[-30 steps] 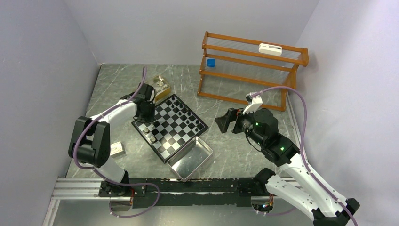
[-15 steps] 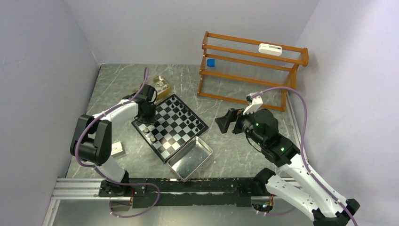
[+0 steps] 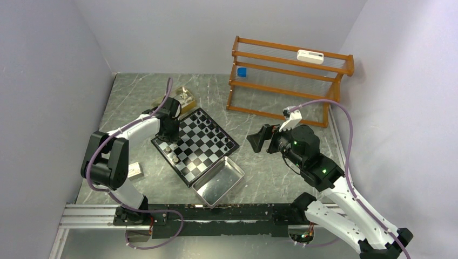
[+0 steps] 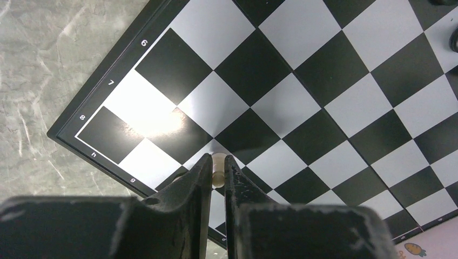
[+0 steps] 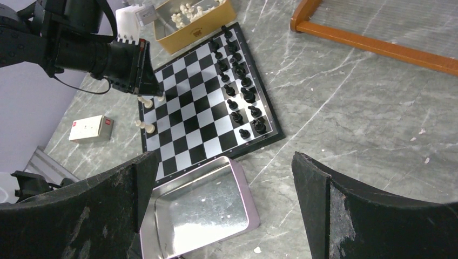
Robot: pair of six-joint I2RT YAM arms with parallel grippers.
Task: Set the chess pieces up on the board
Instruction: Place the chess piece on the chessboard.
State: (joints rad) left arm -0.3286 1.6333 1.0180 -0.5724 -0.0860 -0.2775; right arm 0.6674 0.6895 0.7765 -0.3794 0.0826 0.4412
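Left arm (image 3: 135,128) edged slightly lower, its hand (image 4: 217,171) pinching a cream piece (image 4: 218,165) above the board (image 4: 324,81)

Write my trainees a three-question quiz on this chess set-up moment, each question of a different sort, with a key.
1. True or false: the right gripper is shut on a black piece.
2. What does the left gripper hold over the board? A: a cream piece; B: a black piece; C: nothing.
3. Fill in: the spare cream pieces lie in the ___ box beyond the board.
Key: 1 false, its jaws stand wide apart and empty; 2 A; 3 gold.
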